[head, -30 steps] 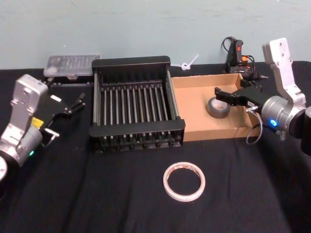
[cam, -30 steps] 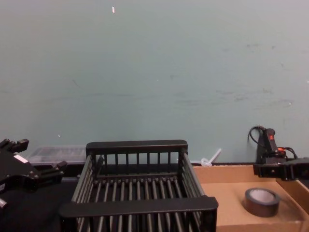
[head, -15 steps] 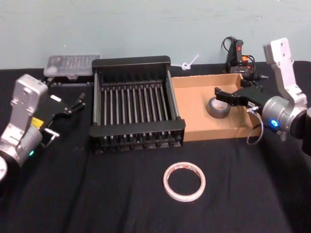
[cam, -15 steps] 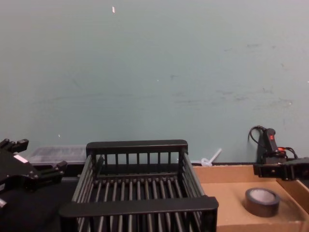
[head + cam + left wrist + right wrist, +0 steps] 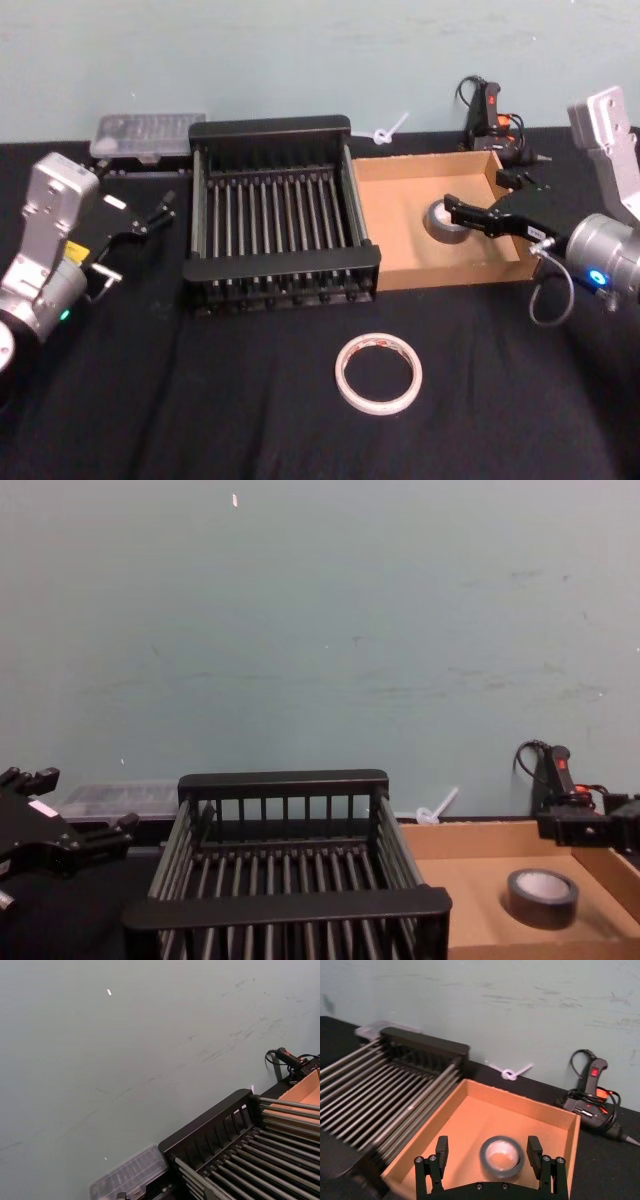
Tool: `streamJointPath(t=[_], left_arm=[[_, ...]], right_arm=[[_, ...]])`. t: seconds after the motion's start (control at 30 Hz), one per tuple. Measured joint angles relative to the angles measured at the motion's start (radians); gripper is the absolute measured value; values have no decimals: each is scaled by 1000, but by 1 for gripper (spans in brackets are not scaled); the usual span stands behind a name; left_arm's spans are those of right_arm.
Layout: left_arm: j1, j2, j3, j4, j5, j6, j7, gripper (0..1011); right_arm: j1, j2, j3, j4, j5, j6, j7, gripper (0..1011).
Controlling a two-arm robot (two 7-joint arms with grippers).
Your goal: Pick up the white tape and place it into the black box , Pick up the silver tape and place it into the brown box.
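The white tape (image 5: 379, 373) lies flat on the black cloth in front of the black box (image 5: 270, 127). That slatted crate holds nothing. To its right, the silver tape (image 5: 445, 222) rests inside the brown box (image 5: 455, 270). My right gripper (image 5: 478, 200) is open, hovering at the brown box's right side, just clear of the roll. In the right wrist view the silver tape (image 5: 502, 1156) sits beyond the open right gripper (image 5: 488, 1147). Left of the crate, my left gripper (image 5: 135, 245) is parked and open.
A clear plastic case (image 5: 148, 133) sits behind the crate at the back left. A glue gun (image 5: 490, 115) with its cord and a white tie (image 5: 390, 130) lie behind the brown box. A pale green wall closes the back.
My right gripper has drawn back to the right, away from the silver tape, which stays in the brown box. The left arm and white tape have not moved.
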Motion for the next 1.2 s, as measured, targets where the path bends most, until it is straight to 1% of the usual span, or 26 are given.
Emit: streamJointPath(t=[0.1, 0.13, 0.17, 0.23, 0.27, 0.3, 0.33, 0.43, 0.47, 0.57, 0.67, 0.77, 0.9, 0.93, 1.07, 1.13, 1.2], left_arm=[[0, 0, 0, 0, 0, 0, 0, 1001], [0, 0, 0, 0, 0, 0, 0, 1001], [0, 0, 0, 0, 0, 0, 0, 1001], [0, 0, 0, 0, 0, 0, 0, 1001], [0, 0, 0, 0, 0, 0, 0, 1001], [0, 0, 0, 0, 0, 0, 0, 1001], [0, 0, 0, 0, 0, 0, 0, 1001], [0, 0, 0, 0, 0, 0, 0, 1001], [0, 0, 0, 0, 0, 0, 0, 1001], [0, 0, 0, 0, 0, 0, 0, 1001], [0, 0, 0, 0, 0, 0, 0, 1001], [0, 0, 0, 0, 0, 0, 0, 1001], [0, 0, 0, 0, 0, 0, 0, 1001], [0, 0, 0, 0, 0, 0, 0, 1001], [0, 0, 0, 0, 0, 0, 0, 1001], [0, 0, 0, 0, 0, 0, 0, 1001], [0, 0, 0, 0, 0, 0, 0, 1001]], right_arm=[[-44, 35, 3, -60, 14, -4, 19, 1002], [-68, 52, 5, -90, 21, -7, 26, 1002], [-68, 52, 5, -90, 21, -7, 26, 1002], [-115, 86, 9, -145, 33, -14, 39, 1002], [-129, 96, 10, -160, 36, -16, 43, 1002], [-129, 96, 10, -160, 36, -16, 43, 1002], [-154, 114, 10, -186, 40, -22, 50, 1002], [-202, 147, 8, -231, 47, -33, 64, 1002], [-223, 164, 4, -250, 48, -40, 71, 1002], [-253, 187, -6, -275, 48, -51, 81, 1003], [-284, 214, -28, -299, 48, -64, 96, 1002], [-295, 227, -50, -304, 47, -70, 105, 1002], [-295, 231, -73, -299, 43, -73, 109, 1002], [-291, 231, -84, -294, 41, -74, 111, 1002], [-276, 228, -113, -274, 31, -76, 115, 1003], [-266, 222, -131, -259, 22, -82, 115, 1003], [-259, 216, -140, -249, 14, -88, 115, 1002]])
